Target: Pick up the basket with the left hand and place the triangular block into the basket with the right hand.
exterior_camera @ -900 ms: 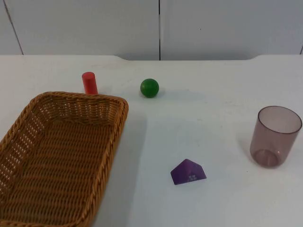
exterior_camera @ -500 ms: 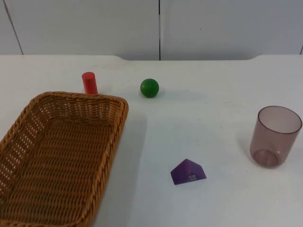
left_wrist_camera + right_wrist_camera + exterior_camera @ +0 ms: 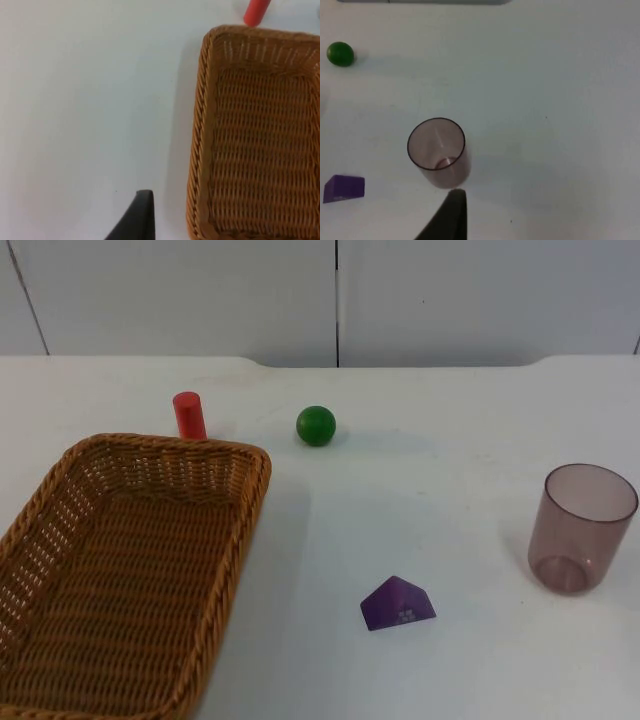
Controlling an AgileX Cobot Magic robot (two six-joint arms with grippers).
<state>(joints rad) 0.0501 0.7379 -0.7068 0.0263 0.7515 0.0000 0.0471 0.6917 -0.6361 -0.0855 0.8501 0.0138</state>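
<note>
Wicker basket (image 3: 130, 570) sits on the white table (image 3: 450, 440) at the left, long axis running near-to-far and slightly canted, its far short rim just in front of the upright red cylinder (image 3: 189, 415). In the left wrist view the left gripper (image 3: 132, 220) hovers over bare table beside the basket's (image 3: 260, 135) long outer wall, one black fingertip in view, apart from the weave; the red cylinder (image 3: 256, 11) stands past the far corner. Finger spread of the left gripper cannot be told. Judgement: the basket lies to the inboard side of those fingers, so the grab calls for a short sideways shift onto that long rim; nothing is held yet. Green ball (image 3: 316, 426) rests mid-table toward the far side, well apart from the rest. Purple triangular block (image 3: 398, 603) lies on the table between basket and cup, nearer the front edge, ridge up, long axis roughly left-right with a slight tilt. Translucent cup (image 3: 582, 528) stands upright at the right. Right wrist view: right gripper (image 3: 447, 215) hangs above the table just beside the cup (image 3: 437, 150), with the block (image 3: 344, 188) off to one side and the ball (image 3: 340, 54) farther off; its finger state also cannot be told. Judgement: the right arm is nearer the block, and is moving.
</note>
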